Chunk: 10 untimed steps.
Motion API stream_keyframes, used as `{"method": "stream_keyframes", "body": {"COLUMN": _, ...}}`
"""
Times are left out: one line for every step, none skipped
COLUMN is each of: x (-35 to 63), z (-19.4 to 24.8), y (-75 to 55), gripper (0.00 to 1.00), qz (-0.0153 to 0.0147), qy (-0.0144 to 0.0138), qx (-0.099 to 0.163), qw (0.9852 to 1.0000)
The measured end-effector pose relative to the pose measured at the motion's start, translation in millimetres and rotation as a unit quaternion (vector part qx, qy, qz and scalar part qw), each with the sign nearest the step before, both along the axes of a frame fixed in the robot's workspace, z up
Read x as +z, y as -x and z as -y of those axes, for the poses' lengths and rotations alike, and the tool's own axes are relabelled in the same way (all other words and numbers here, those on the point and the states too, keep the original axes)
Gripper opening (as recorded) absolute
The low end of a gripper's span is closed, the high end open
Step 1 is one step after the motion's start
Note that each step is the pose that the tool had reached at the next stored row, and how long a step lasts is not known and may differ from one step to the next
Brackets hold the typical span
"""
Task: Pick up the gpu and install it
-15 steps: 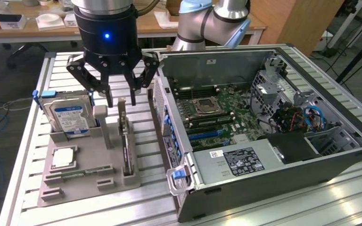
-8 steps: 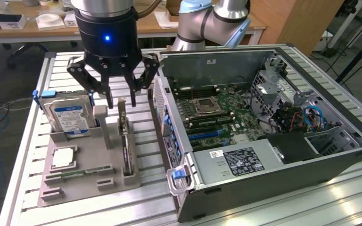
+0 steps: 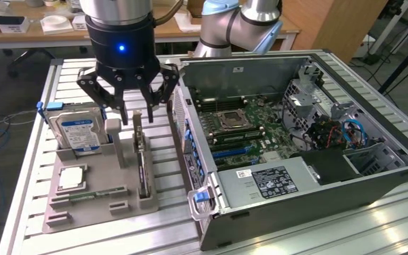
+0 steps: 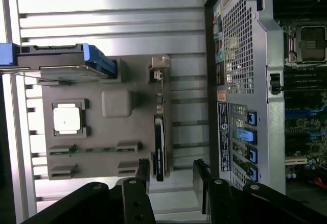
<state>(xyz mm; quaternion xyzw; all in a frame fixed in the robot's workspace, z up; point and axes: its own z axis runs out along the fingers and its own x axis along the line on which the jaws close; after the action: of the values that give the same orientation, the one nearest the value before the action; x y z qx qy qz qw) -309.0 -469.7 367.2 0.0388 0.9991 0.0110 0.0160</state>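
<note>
Directly below the open gripper (image 3: pixel 138 109), the gpu (image 3: pixel 141 159) stands on edge in a grey holder (image 3: pixel 83 210), apparently so the 2 spread fingers (image 4: pixel 143 175) can straddle it.

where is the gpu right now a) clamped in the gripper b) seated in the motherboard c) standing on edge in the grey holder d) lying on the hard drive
c, the gpu stands on edge in a slot of the grey holder, with the open gripper above it.
</note>
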Motion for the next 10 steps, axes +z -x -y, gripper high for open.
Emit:
{"method": "stream_keyframes", "body": {"x": -1.2, "z": 0.0, "y": 0.0, "gripper": 0.47, "qz": 0.0, "qy": 0.0, "qx": 0.0, "qw": 1.0}}
{"method": "stream_keyframes", "body": {"x": -2.5, "z": 0.0, "y": 0.0, "gripper": 0.47, "qz": 0.0, "qy": 0.0, "qx": 0.0, "qw": 1.0}}
{"method": "stream_keyframes", "body": {"x": -3.8, "z": 0.0, "y": 0.0, "gripper": 0.47, "qz": 0.0, "qy": 0.0, "qx": 0.0, "qw": 1.0}}
{"method": "stream_keyframes", "body": {"x": -4.7, "z": 0.0, "y": 0.0, "gripper": 0.47, "qz": 0.0, "qy": 0.0, "qx": 0.0, "qw": 1.0}}
{"method": "stream_keyframes", "body": {"x": -5.0, "z": 0.0, "y": 0.0, "gripper": 0.47, "qz": -0.0001, "qy": 0.0001, "qx": 0.0, "qw": 1.0}}
{"method": "stream_keyframes", "body": {"x": -5.2, "z": 0.0, "y": 0.0, "gripper": 0.47, "qz": -0.0002, "qy": 0.0001, "qx": 0.0, "qw": 1.0}}
{"method": "stream_keyframes", "body": {"x": -5.8, "z": 0.0, "y": 0.0, "gripper": 0.47, "qz": 0.0, "qy": 0.0, "qx": 0.0, "qw": 1.0}}
{"method": "stream_keyframes", "body": {"x": -6.5, "z": 0.0, "y": 0.0, "gripper": 0.47, "qz": 0.0, "qy": 0.0, "qx": 0.0, "qw": 1.0}}
{"method": "stream_keyframes", "body": {"x": -7.2, "z": 0.0, "y": 0.0, "gripper": 0.47, "qz": 0.0, "qy": 0.0, "qx": 0.0, "qw": 1.0}}
{"method": "stream_keyframes", "body": {"x": -7.3, "z": 0.0, "y": 0.0, "gripper": 0.47, "qz": 0.0, "qy": 0.0, "qx": 0.0, "qw": 1.0}}
